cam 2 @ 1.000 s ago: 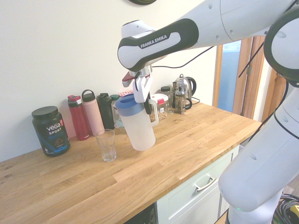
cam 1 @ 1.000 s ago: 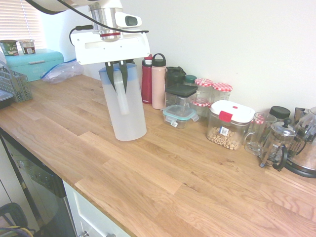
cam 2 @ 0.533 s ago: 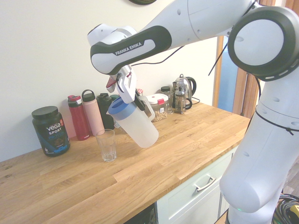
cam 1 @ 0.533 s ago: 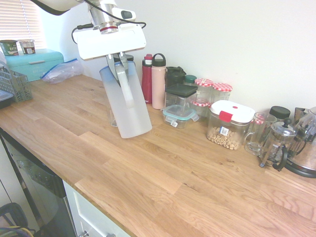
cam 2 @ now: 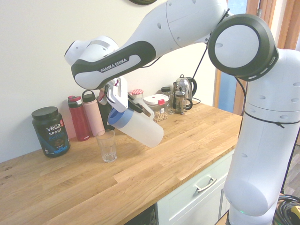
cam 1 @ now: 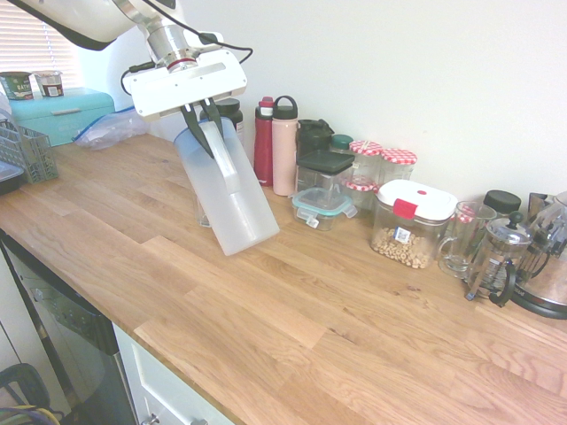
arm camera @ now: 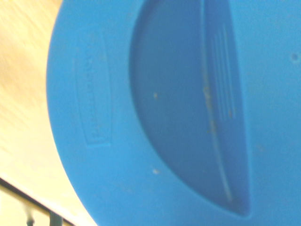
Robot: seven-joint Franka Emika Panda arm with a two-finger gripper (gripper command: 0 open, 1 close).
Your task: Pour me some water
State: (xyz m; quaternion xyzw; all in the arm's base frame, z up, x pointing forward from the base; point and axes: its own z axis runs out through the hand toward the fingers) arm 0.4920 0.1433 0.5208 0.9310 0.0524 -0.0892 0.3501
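Observation:
A tall frosted plastic jug [cam 1: 232, 197] with a blue lid [cam 2: 119, 118] hangs above the wooden counter [cam 1: 292, 328], tipped well over. Its lid end leans towards an empty clear glass [cam 2: 107, 146]. My gripper [cam 2: 133, 104] is shut on the jug's side handle [cam 1: 219, 158]. From the first exterior view the glass [cam 1: 202, 212] is mostly hidden behind the jug. The blue lid [arm camera: 164, 113] fills the wrist view. I cannot make out the water through the frosted wall, and no stream shows at the spout.
Along the wall stand a red bottle [cam 2: 78, 117], a pink bottle [cam 2: 92, 114] and a black Vega tub [cam 2: 50, 131]. Food containers [cam 1: 412, 221], a French press [cam 1: 498, 257] and a kettle [cam 2: 184, 93] stand further along. A teal bread bin [cam 1: 62, 113] and a dish rack [cam 1: 25, 150] stand at the far end.
The jug has gone from slightly tilted to steeply tilted, its lid swinging down towards the glass. The arm has shifted that way with it, and the grip on the handle is unchanged.

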